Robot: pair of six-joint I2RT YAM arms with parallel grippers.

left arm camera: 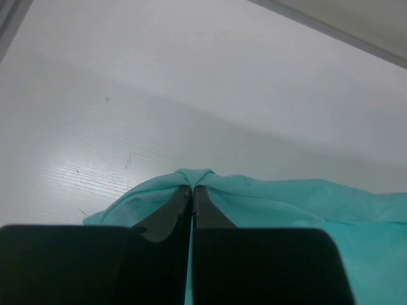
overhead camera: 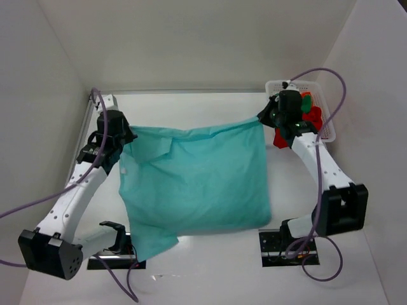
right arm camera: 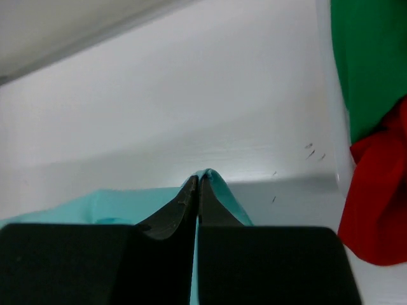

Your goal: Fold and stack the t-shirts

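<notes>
A teal t-shirt point(overhead camera: 197, 181) hangs stretched between both arms above the white table, its lower part draped toward the near edge. My left gripper point(overhead camera: 125, 136) is shut on the shirt's upper left corner; in the left wrist view the teal cloth point(left arm camera: 267, 197) bunches around the closed fingertips point(left arm camera: 193, 189). My right gripper point(overhead camera: 262, 118) is shut on the upper right corner, with teal cloth point(right arm camera: 76, 206) pinched at the fingertips point(right arm camera: 198, 180). Green point(overhead camera: 307, 100) and red point(overhead camera: 311, 116) t-shirts lie in and over the basket behind the right gripper, also seen as green shirt point(right arm camera: 369, 63) and red shirt point(right arm camera: 378, 203).
A white lattice basket point(overhead camera: 327, 121) stands at the back right against the wall. White walls close in at left, back and right. The arm bases point(overhead camera: 289, 244) sit at the near edge, with cables looping beside them.
</notes>
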